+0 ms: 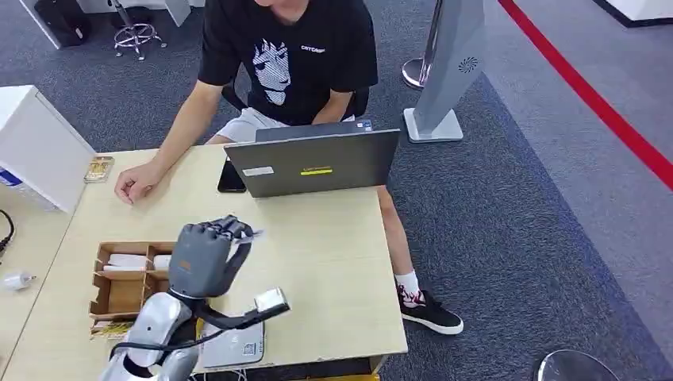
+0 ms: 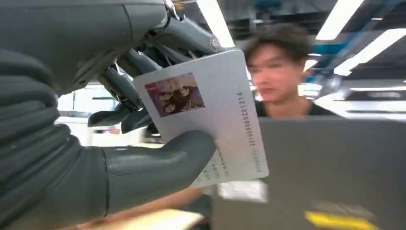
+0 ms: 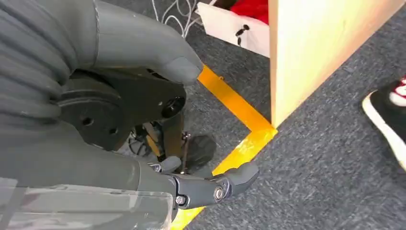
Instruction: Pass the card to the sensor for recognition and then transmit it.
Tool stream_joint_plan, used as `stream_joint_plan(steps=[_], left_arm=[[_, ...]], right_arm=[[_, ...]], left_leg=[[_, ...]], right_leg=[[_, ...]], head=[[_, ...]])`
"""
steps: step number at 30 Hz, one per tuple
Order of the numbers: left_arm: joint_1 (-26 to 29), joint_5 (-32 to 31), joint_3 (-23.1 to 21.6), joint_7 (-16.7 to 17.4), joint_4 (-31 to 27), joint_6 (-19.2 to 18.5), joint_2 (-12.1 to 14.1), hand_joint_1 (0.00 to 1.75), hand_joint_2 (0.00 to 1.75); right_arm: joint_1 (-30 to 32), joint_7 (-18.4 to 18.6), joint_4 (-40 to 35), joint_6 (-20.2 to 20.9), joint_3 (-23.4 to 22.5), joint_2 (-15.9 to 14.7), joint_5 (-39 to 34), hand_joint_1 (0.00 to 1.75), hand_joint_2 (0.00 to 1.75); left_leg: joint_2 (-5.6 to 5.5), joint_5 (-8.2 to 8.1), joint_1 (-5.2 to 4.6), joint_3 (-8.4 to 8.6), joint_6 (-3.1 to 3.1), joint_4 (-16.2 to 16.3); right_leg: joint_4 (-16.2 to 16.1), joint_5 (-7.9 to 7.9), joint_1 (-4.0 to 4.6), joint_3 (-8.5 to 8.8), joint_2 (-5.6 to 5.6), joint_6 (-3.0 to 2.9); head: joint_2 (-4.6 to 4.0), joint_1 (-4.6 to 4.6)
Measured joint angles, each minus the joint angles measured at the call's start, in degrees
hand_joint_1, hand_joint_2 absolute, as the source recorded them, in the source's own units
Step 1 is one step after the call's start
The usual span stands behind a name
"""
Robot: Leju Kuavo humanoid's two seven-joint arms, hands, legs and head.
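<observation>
Gripping the card between thumb and fingers, the left hand is raised above the wooden table, just to the right of a compartmented tray. In the left wrist view the card shows a small photo and a printed number along one edge, and that side faces the wrist camera, not the person seated across the table.

Between hand and person stands an open grey laptop, its lid back toward the robot, with a dark phone just beside it. The person's hand rests on the tabletop near a small box. A flat grey device lies at the table's near edge under the forearm.

The right hand hangs beside the table's side panel over grey carpet and a yellow floor stripe, fingers loosely apart, holding nothing.
</observation>
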Motion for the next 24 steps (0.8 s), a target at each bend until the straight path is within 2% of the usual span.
stream_joint_plan(steps=[5,9,13,16,19,24], left_arm=[[2.8,2.5,-1.9,-1.6,0.0,0.0,-1.2,1.75,1.75],[9.2,3.9,-3.4,-4.2,-0.4,0.5,-0.9,1.75,1.75],[14.0,5.0,-4.3,-4.2,-2.4,1.3,1.3,1.75,1.75],[16.8,5.3,-5.1,-3.0,-4.6,2.5,3.7,1.75,1.75],[18.3,5.5,-5.4,-2.4,-6.4,2.9,5.3,1.75,1.75],[19.1,6.3,-5.8,-0.6,-7.9,3.3,6.7,1.75,1.75]], right_arm=[[0.0,-1.1,-0.1,0.2,-0.5,0.0,0.1,0.00,1.75],[0.2,-1.1,-0.4,0.1,-1.4,0.0,0.0,0.00,1.75],[0.4,0.3,-1.1,0.0,-2.3,0.1,-0.1,0.00,1.75],[0.8,1.2,-1.9,-0.3,-3.1,0.4,0.0,0.00,1.75],[0.9,1.4,-2.6,-0.4,-3.7,0.8,0.1,0.00,1.75],[1.1,1.9,-3.5,-0.4,-4.4,0.9,0.4,0.00,1.75]], left_leg=[[0.08,0.00,0.00,0.04,0.00,0.0],[0.09,-0.01,0.02,0.00,0.00,0.0],[0.09,-0.05,0.02,-0.02,0.00,0.0],[0.07,-0.05,0.02,-0.03,0.00,0.0],[0.06,-0.05,0.02,-0.02,0.00,0.0],[0.07,-0.04,0.01,0.00,-0.01,0.0]], right_leg=[[0.0,0.00,0.01,0.00,0.06,0.00],[0.0,-0.04,0.03,-0.04,0.09,0.00],[0.0,-0.06,0.03,-0.05,0.08,0.02],[0.0,-0.07,0.04,-0.05,0.05,0.02],[0.0,-0.06,0.04,-0.04,0.05,0.02],[0.0,-0.05,0.04,-0.01,0.05,0.03]], head=[[0.00,-0.06],[0.00,-0.04],[0.00,-0.04],[0.00,-0.04],[0.00,-0.04],[0.00,-0.04]])
